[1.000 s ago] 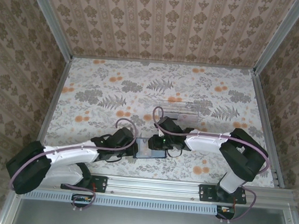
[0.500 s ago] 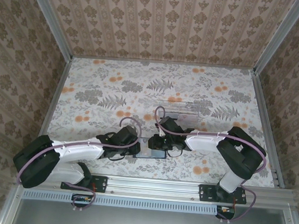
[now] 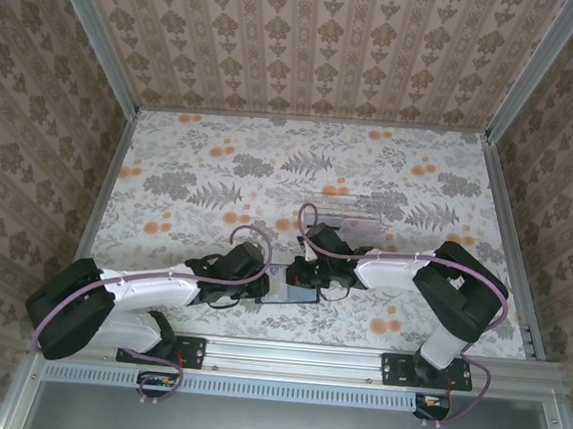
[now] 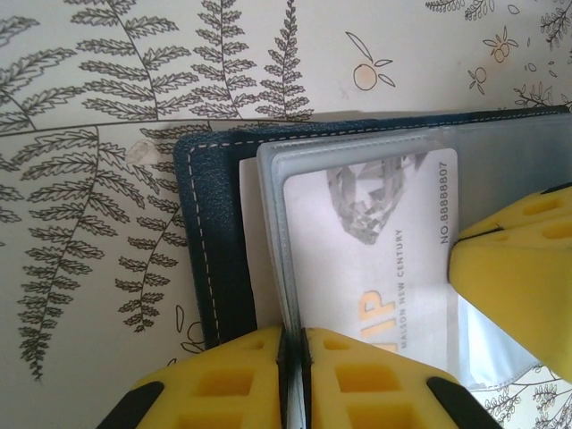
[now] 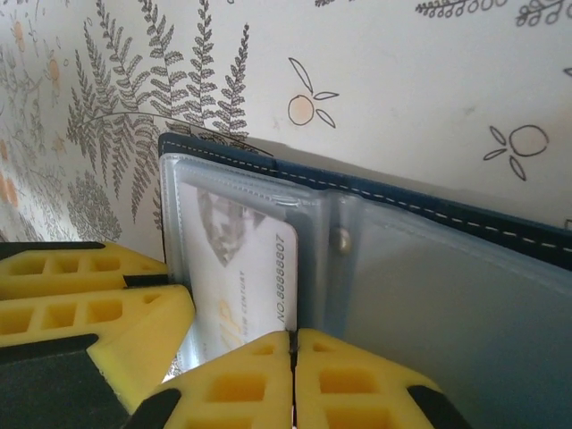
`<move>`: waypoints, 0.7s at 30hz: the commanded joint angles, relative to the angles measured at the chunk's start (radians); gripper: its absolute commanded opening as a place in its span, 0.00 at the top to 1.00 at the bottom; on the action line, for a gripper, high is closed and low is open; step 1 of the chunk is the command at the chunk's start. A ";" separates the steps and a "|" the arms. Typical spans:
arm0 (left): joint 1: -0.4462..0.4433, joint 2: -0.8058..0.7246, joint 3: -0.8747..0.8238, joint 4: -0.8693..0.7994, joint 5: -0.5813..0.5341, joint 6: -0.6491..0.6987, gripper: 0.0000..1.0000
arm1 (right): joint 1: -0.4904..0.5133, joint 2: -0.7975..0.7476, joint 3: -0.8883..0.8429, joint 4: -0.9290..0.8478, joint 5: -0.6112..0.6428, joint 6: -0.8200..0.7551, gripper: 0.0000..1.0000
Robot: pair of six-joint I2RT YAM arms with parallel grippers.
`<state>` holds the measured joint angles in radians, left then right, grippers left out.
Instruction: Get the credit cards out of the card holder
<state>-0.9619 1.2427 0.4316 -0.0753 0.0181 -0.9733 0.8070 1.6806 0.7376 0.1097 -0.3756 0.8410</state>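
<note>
At the near centre of the table (image 3: 271,163), both arms lie low, forearms converging on the open card holder (image 4: 214,250) — left gripper (image 4: 293,353) narrowly pinching its clear sleeve edge, right gripper (image 5: 293,353) pressed closed at one end of the sleeved VIP credit card (image 4: 375,241)

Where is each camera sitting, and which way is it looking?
Top external: high up behind the arms, looking down on the table; the left arm and right arm show, meeting over the card holder.
Left wrist: on the left arm, looking down close; the left arm's fingers, at the bottom, pinch the card holder's clear sleeve.
Right wrist: on the right arm, looking low across the card holder; the right arm's fingers are shut on the credit card.
Shared: both wrist views show that card and the other arm's yellow fingers.
</note>
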 commanded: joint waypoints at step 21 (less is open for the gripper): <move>-0.005 -0.079 0.011 -0.116 -0.043 -0.006 0.88 | -0.105 -0.101 -0.109 -0.025 -0.038 -0.039 1.00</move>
<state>-0.9619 1.1950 0.4255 -0.1211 0.0029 -0.9909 0.7074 1.6016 0.6430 0.1234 -0.4061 0.8249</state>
